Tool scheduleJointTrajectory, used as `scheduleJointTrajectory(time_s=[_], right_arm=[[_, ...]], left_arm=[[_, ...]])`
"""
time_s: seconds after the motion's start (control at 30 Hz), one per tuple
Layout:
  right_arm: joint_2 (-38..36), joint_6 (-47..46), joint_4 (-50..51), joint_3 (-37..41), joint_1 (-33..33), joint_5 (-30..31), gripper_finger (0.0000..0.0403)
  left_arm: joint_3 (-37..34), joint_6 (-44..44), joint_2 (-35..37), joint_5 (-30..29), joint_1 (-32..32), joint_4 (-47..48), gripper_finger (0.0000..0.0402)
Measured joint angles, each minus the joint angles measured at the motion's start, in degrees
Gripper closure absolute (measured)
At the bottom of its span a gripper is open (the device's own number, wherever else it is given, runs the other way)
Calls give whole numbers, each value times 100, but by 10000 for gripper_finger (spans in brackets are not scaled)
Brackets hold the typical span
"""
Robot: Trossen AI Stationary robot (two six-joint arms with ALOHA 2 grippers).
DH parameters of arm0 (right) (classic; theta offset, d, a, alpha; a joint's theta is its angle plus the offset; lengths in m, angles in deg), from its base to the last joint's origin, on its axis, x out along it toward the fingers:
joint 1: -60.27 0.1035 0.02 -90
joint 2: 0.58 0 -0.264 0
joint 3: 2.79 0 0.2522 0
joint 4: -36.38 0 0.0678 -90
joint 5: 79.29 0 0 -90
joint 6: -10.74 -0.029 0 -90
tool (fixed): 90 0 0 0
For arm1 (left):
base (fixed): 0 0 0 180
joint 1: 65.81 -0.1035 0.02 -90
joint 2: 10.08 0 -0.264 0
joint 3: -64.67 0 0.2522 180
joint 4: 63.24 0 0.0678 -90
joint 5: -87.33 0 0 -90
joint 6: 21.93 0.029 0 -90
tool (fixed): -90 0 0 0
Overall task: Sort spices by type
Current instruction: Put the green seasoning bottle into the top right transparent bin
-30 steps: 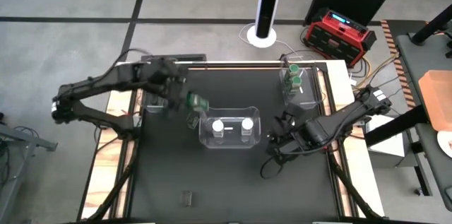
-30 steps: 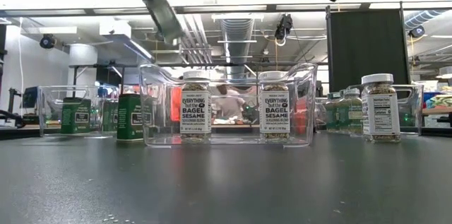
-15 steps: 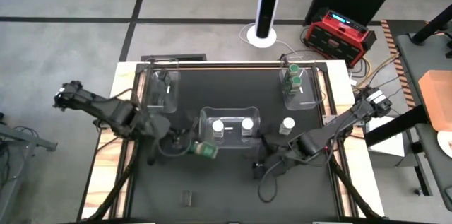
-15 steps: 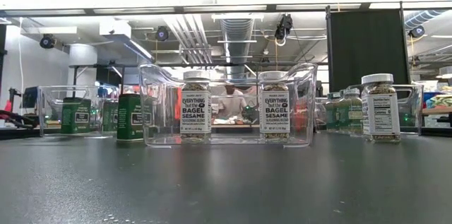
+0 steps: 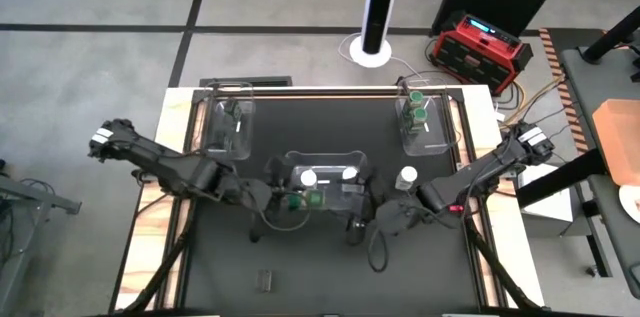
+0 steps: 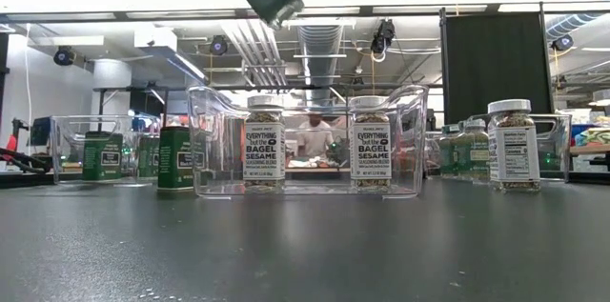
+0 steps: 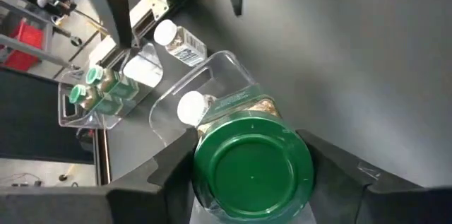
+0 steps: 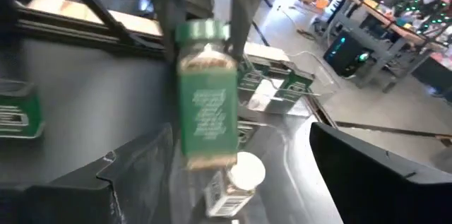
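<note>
Spice jars, partly sorted into clear bins

Two white-lidded bagel-sesame jars [image 6: 263, 143] stand upright in the centre bin; a third white-lidded jar [image 5: 407, 176] stands outside beside it; a green-lidded jar [image 7: 253, 167] is held aloft; green-lidded jars [image 5: 417, 107] fill the far-right bin.

Green lid, green label on the jar [image 7: 253, 169] in my dark left jaws. Black table [image 5: 320, 257]. Clear centre bin [image 6: 307, 140] shows two white-lidded jars [image 6: 264, 145] with black-on-white labels; another white-lidded jar [image 5: 407, 176] right of it.

Room: grey concrete floor [image 5: 90, 67]; red equipment case [image 5: 480, 47]; white pole base [image 5: 375, 52]; exposed ceiling ducts [image 6: 324, 50].
</note>
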Motion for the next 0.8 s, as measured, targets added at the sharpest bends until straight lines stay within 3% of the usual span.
scheduleJointTrajectory(time_s=[0.13, 0.53, 0.67, 0.8], right_arm=[[0, -140, -1, -7, -198, -670, 83], [225, 46, 24, 7, -262, -698, 90], [227, 95, 28, 7, -257, -700, 129], [216, 95, 94, 7, -255, -715, 202]], left_arm=[[230, 43, -271, 1, -40, -76, 208], [1049, 427, -766, 16, -62, -116, 206], [1192, 434, -820, 58, -66, -63, 206], [1203, 429, -852, 45, -70, -26, 205]])
